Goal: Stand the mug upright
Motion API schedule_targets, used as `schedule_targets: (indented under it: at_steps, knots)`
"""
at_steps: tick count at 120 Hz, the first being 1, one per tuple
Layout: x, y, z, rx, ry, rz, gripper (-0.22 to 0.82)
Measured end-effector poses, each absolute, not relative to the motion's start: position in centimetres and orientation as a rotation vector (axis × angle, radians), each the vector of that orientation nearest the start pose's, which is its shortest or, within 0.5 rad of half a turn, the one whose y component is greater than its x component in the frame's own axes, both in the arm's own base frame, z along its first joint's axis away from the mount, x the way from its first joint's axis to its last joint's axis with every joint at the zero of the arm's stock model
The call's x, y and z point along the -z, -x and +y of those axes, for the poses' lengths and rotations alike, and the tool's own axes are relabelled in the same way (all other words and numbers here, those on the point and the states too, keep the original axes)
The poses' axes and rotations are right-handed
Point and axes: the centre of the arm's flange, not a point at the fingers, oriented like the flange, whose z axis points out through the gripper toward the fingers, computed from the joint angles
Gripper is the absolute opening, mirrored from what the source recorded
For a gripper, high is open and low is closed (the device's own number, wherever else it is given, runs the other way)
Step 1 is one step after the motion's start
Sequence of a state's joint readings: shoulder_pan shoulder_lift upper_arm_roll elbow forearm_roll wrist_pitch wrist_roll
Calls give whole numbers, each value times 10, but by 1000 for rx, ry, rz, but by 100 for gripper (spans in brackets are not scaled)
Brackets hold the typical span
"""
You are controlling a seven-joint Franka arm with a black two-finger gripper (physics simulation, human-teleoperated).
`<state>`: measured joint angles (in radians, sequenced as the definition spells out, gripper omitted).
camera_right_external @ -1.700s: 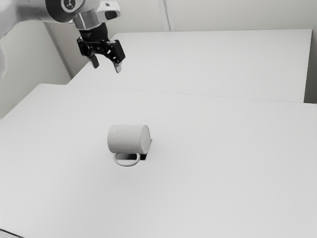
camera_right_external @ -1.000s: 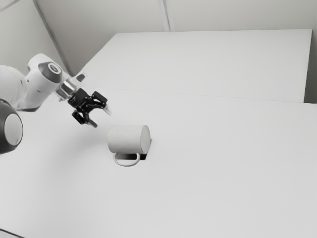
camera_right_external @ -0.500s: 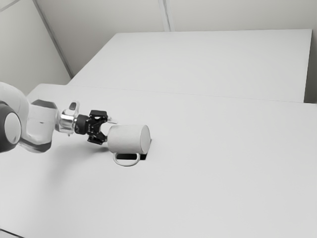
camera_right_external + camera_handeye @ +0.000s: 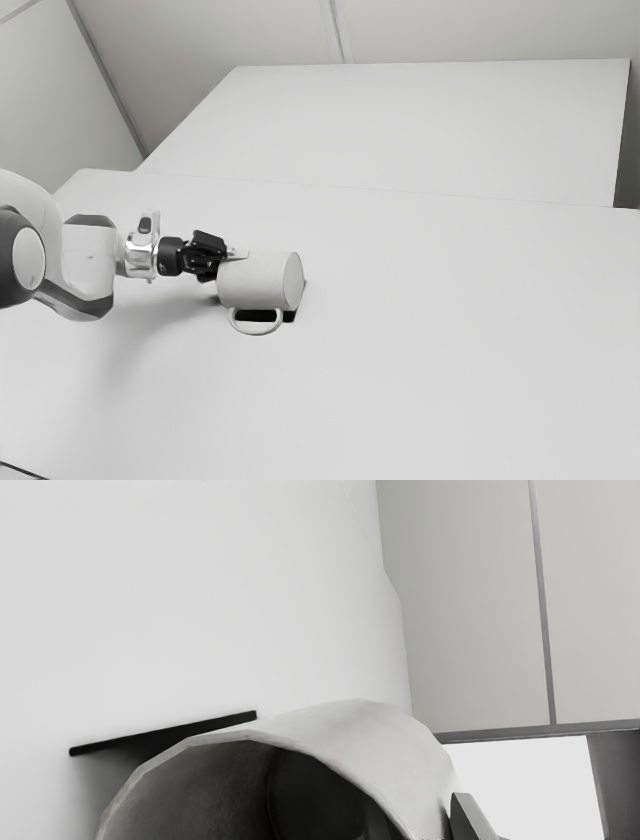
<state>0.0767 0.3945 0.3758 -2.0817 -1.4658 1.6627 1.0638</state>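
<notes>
Mug point(image 4: 260, 280) lies on its side on the table point(image 4: 420, 340), mouth twd our gripper point(image 4: 235, 258), base away. We're pinching its near rim, 1 finger point(image 4: 470, 817) outside, other prob. inside. Grasp step, we judge; next: lift a bit, rotate mouth up, lower onto base.

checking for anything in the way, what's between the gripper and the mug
I see nothing between them: in the exterior view the gripper is right up at the mug, and in the wrist view the mug's mouth faces it.
</notes>
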Motion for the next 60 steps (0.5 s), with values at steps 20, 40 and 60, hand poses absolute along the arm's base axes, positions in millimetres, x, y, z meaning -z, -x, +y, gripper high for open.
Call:
schedule_targets:
  at_steps: [20, 40, 60]
  knots:
    - [-270, -545, 147, -477, -1834, 153, -11]
    - [-294, -558, 145, -553, -1815, 71, -16]
    - [-362, -601, 127, -601, -1913, -201, -17]
